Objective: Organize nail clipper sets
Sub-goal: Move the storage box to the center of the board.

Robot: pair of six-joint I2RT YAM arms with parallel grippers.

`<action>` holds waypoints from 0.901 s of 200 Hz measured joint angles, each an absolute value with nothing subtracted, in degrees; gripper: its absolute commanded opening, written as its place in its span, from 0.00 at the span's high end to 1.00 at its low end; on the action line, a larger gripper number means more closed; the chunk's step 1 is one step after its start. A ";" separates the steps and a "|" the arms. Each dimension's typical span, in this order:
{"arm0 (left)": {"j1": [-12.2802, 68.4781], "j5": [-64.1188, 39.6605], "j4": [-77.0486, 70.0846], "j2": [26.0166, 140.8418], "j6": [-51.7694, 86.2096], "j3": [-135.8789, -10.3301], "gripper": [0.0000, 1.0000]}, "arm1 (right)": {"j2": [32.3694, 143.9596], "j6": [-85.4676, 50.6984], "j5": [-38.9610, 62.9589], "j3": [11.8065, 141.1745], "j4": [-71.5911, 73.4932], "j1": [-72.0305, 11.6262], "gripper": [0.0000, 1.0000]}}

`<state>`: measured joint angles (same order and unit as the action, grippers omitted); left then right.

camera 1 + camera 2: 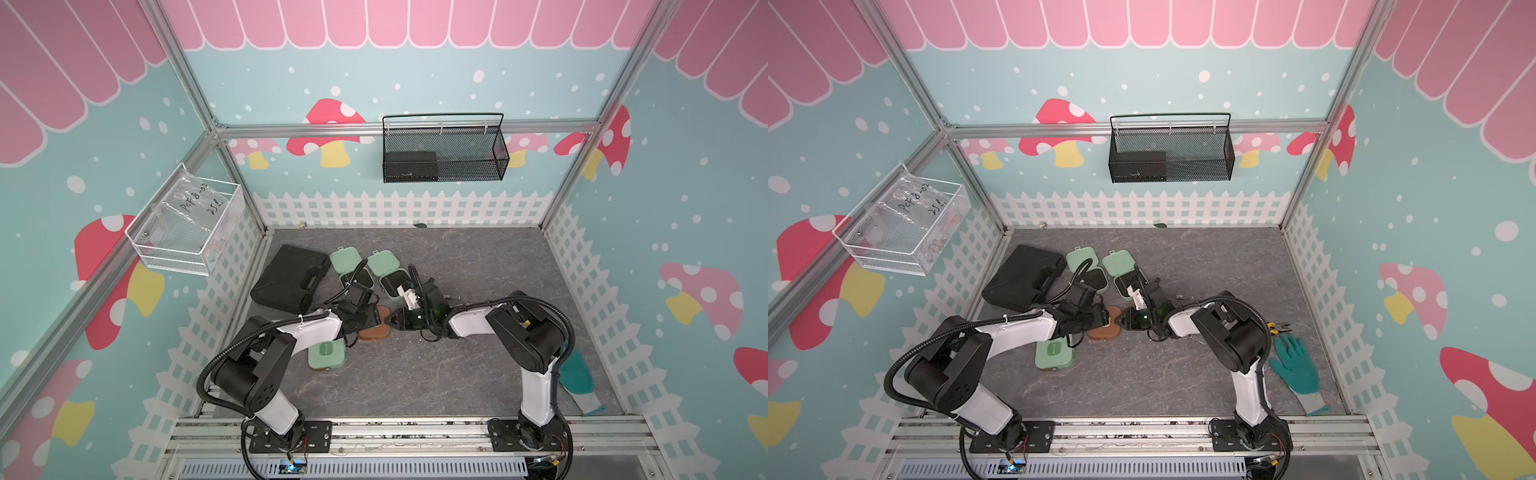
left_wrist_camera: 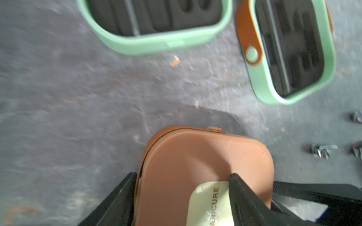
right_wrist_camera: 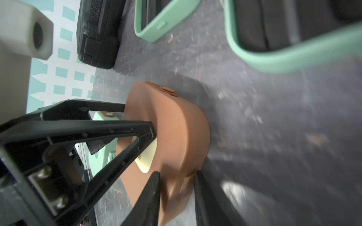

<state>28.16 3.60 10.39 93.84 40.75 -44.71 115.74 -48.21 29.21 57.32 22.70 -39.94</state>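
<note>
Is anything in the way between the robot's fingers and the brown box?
No, nothing visible is. The brown case sits right between the fingers of the left gripper, and the right gripper has its fingers on either side of the case's edge. The open green cases lie apart from it.

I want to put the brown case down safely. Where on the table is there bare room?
Two bare patches of table: back right, between the open mint cases and the right wall; and front centre, between the brown case and the front rail. The left is crowded: black case, closed mint case and open cases lie close.
</note>
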 measured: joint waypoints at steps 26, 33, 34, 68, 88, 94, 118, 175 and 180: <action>25.06 5.08 10.46 93.80 40.97 -44.75 0.27 | 120.01 -46.78 29.12 65.30 18.39 -40.95 0.70; 24.58 5.93 10.70 93.80 41.28 -44.88 0.27 | 121.08 -46.37 29.02 67.57 16.93 -41.25 0.70; 24.53 6.04 10.76 93.80 41.32 -44.91 0.27 | 121.16 -46.30 28.97 67.77 16.80 -41.28 0.70; 23.38 10.92 13.82 93.45 44.01 -45.84 0.25 | 125.51 -44.14 28.77 77.17 9.85 -42.59 0.69; 23.16 13.69 16.58 92.86 45.60 -46.35 0.23 | 127.50 -43.07 28.75 81.19 7.27 -43.59 0.69; 23.14 14.41 17.47 92.75 46.11 -46.57 0.22 | 127.98 -42.83 28.80 82.15 6.66 -43.90 0.68; 22.92 17.28 21.08 92.58 47.42 -47.70 0.20 | 129.45 -41.80 28.86 85.10 4.73 -45.06 0.66; 22.59 20.38 27.29 90.45 49.30 -48.36 0.17 | 131.02 -38.63 28.29 90.26 -1.78 -47.86 0.58; 22.57 20.47 28.01 90.24 49.28 -48.49 0.17 | 131.11 -38.19 28.14 90.87 -2.81 -48.03 0.58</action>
